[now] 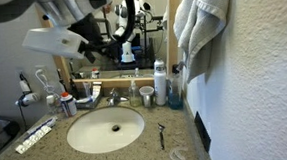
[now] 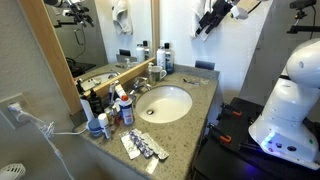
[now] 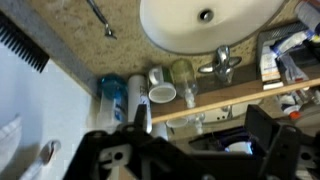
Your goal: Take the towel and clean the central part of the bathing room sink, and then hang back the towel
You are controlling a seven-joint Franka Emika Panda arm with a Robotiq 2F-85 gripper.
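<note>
The towel [image 1: 205, 26], pale grey-white, hangs in folds on the wall at the upper right, above the counter. The oval off-white sink [image 1: 104, 129] with its small metal drain is set in speckled granite; it also shows in the other exterior view [image 2: 165, 103] and at the top of the wrist view [image 3: 175, 25]. My gripper [image 1: 88, 48] hangs high above the front of the counter, away from the towel. It appears near the top of an exterior view [image 2: 208, 20]. In the wrist view [image 3: 200, 135] its two black fingers stand wide apart with nothing between them.
A faucet [image 1: 114, 95], bottles and cups [image 3: 160, 92] line the back of the counter before the mirror. A razor [image 1: 162, 136] lies right of the basin, and blister packs [image 2: 145, 147] lie at the counter's end. The robot base [image 2: 290, 100] stands beside the counter.
</note>
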